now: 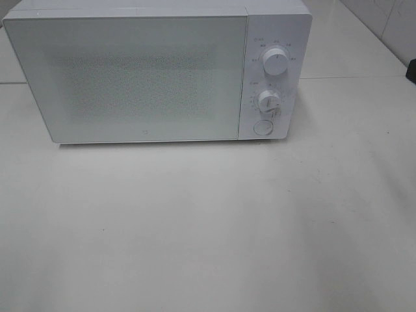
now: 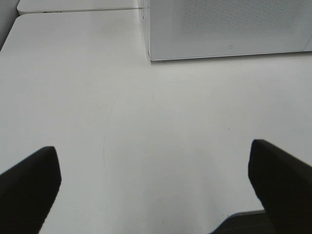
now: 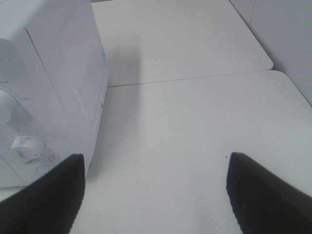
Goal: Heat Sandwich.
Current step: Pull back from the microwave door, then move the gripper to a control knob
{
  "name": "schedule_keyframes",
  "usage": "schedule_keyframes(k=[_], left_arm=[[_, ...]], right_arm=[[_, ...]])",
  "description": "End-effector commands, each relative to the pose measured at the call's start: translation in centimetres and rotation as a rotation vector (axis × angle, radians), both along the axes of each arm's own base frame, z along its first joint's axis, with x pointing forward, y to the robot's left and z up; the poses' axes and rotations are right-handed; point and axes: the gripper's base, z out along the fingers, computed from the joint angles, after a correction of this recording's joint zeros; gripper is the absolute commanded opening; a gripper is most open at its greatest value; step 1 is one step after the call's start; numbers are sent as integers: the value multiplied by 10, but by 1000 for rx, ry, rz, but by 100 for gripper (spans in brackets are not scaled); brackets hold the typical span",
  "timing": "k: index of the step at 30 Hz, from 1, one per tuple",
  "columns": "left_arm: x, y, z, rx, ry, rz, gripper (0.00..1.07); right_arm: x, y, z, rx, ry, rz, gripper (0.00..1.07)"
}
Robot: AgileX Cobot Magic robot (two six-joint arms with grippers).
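A white microwave (image 1: pixel 143 78) stands with its door shut at the back of the pale table (image 1: pixel 208 227), two knobs (image 1: pixel 275 62) on its right panel. The left gripper (image 2: pixel 153 152) and right gripper (image 3: pixel 156 161) hang over the table, fingers spread wide, holding nothing. No view shows the sandwich, so I cannot tell where it is

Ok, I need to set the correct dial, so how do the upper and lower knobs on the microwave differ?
The upper knob looks a little larger than the lower knob. The upper knob has a few spaced labels arched over it; the lower knob has denser fine ticks around it. Both are white, round, and sit on the microwave right of its door, above a round button.
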Motion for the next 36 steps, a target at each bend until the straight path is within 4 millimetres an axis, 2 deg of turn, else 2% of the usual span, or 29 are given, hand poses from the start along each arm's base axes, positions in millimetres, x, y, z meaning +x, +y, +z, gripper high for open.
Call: schedule_keyframes(k=[1,3,6,9,20,25,36], left_arm=[[-4,-1,0,-12,-35,3,101],[-4,-1,0,-12,-35,3,101],[-4,-1,0,-12,-35,3,101],[-4,-1,0,-12,-35,3,101],[-3,-1,0,-12,-29,3,101],[-3,-1,0,-12,-29,3,101],[-3,-1,0,-12,-29,3,101]], right_arm=[[2,-1,-7,-2,-48,-3,76],[2,-2,-22,3,-54,-23,76],[2,-4,-28,1,-66,-43,76],[1,3,-37,-30,-94,-28,76],[11,52,-55,-56,-191,38,76],[12,66,-64,-62,-204,23,76],[23,114,-82,-88,-209,69,76]])
